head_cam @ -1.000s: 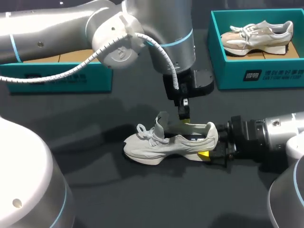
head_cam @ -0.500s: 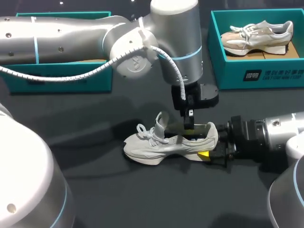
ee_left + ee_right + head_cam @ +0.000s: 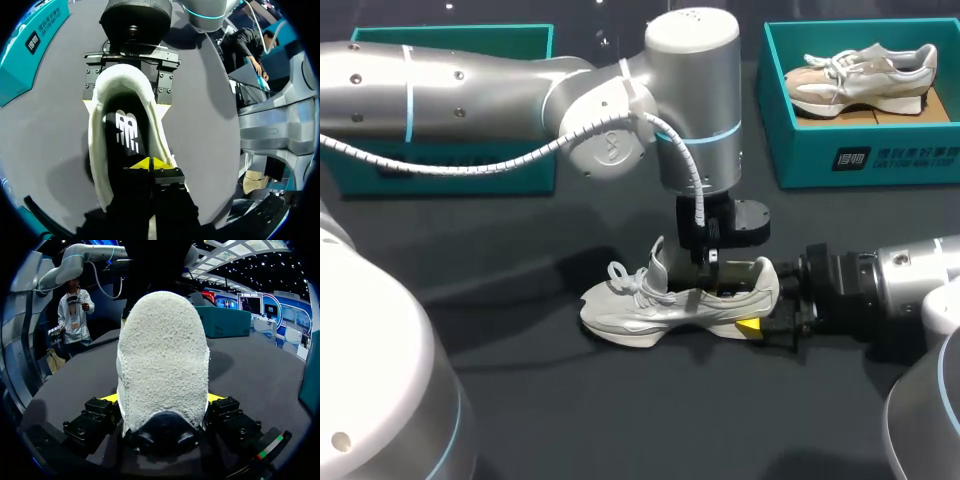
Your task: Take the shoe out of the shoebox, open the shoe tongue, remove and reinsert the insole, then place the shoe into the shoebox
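Head view: shoe (image 3: 640, 305) crosswise, toe leftward

Head overhead; both wrists close on shoe (image 3: 655, 308)

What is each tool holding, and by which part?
Right tool: the shoe, clamped at its heel. Left tool: tips together inside the shoe; any hold cannot be told.

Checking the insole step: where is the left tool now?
Head view, mid-table: the left tool is down inside the grey shoe's opening, over the black insole; the right tool grips the heel.
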